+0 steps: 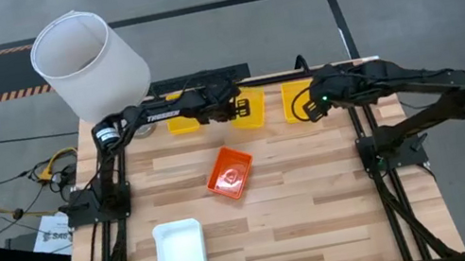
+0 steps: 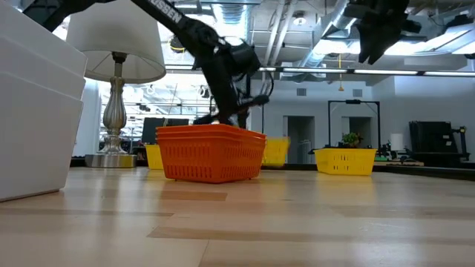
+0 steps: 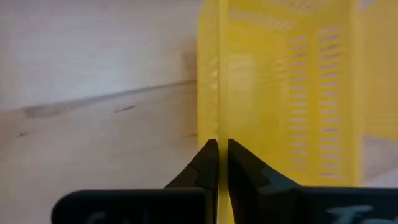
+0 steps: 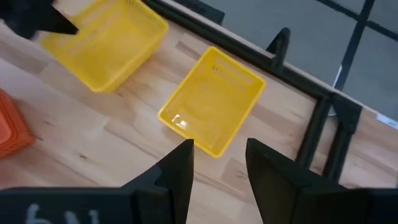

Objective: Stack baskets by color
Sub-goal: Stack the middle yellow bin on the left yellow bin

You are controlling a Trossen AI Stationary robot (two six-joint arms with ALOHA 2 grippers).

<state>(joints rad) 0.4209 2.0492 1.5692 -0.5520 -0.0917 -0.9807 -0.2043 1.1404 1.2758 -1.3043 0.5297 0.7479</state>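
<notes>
Between the closed fingers of the left gripper (image 3: 219, 163) sits the thin rim of a yellow basket (image 1: 243, 110) at the table's far edge; the clamp looks firm. Below the right gripper (image 4: 219, 163), whose fingers hang apart holding nothing, lies another yellow basket (image 4: 212, 99). The orange stack (image 1: 229, 172) and white stack (image 1: 181, 257) appear done, nearer the front, so yellow remains. A lampshade (image 1: 89, 63) looms just behind the left arm, the likeliest thing to snag.
</notes>
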